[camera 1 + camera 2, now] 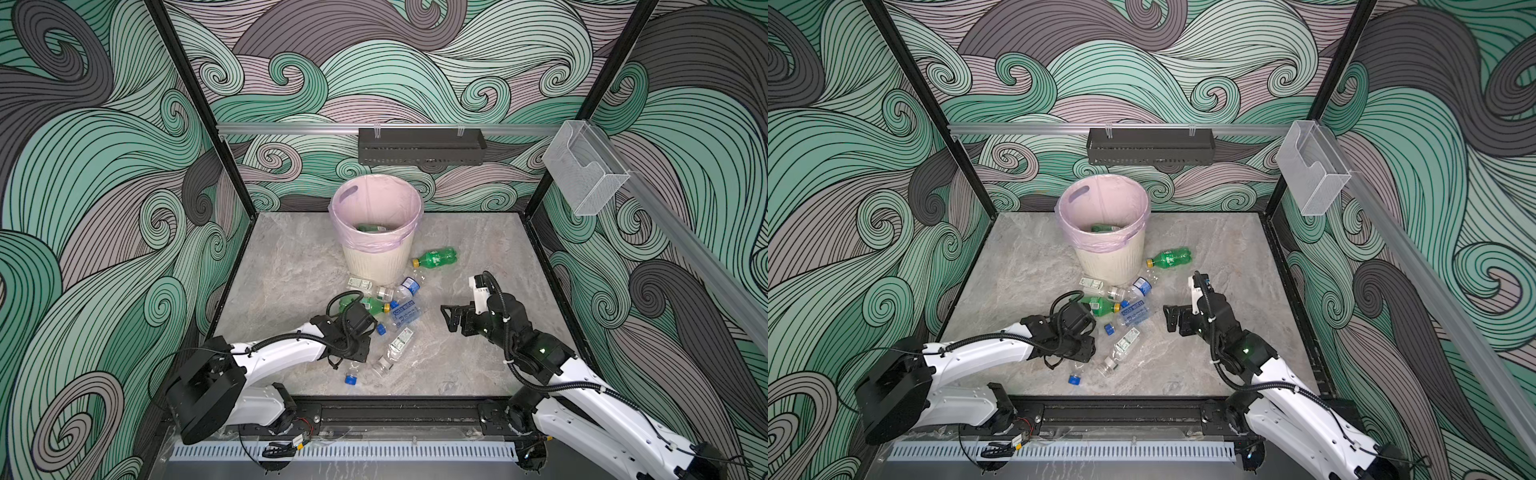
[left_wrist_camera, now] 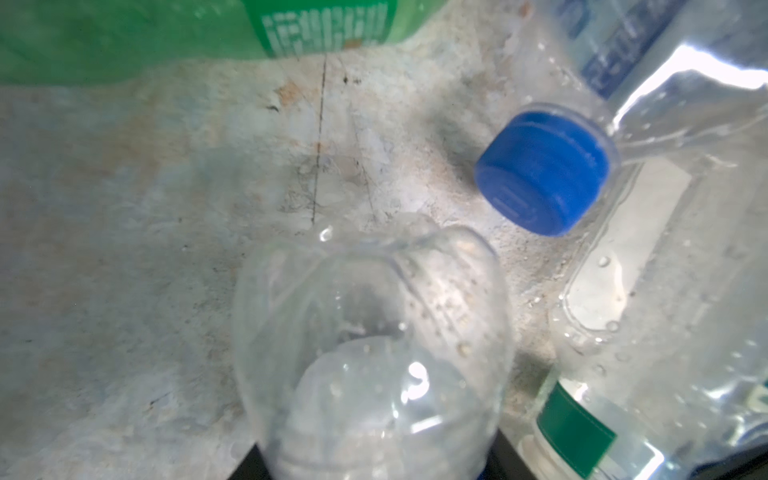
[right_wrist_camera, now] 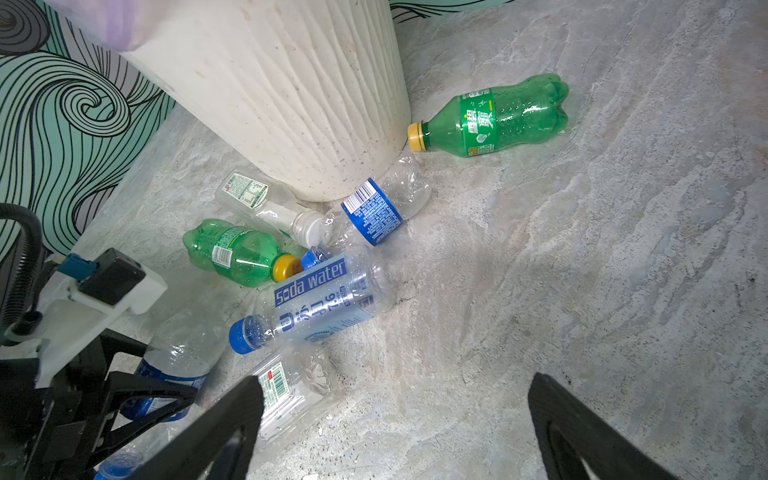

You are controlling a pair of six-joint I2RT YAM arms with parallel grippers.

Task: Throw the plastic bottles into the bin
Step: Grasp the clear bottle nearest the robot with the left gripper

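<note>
- The left gripper (image 3: 166, 370) has its jaws clenched on a blue-labelled clear bottle (image 3: 183, 345), low over the table (image 1: 286, 266) at the near left edge of the heap.
- The right gripper (image 1: 449, 319) has its jaws released, wide apart and empty, right of the heap and pointing toward it.
- Just beyond the left gripper lies a yellow-capped green bottle (image 1: 370, 305).
- A white-capped bottle (image 1: 368, 286) lies at the foot of the bin.
- A soda-water bottle (image 1: 405, 313) and a crushed blue-labelled bottle (image 1: 409, 284) lie to its right.
- A green-and-white-labelled bottle (image 1: 399, 343) lies nearer the front.
- The bin (image 1: 378, 266) stands upright at the back middle, with a pink bag (image 1: 374, 195) folded over its rim and a green bottle in the bin (image 1: 371, 227).
- Right of the bin, a lone green bottle (image 1: 436, 257) lies on its side, with its yellow cap just beside the bin's base.
</note>
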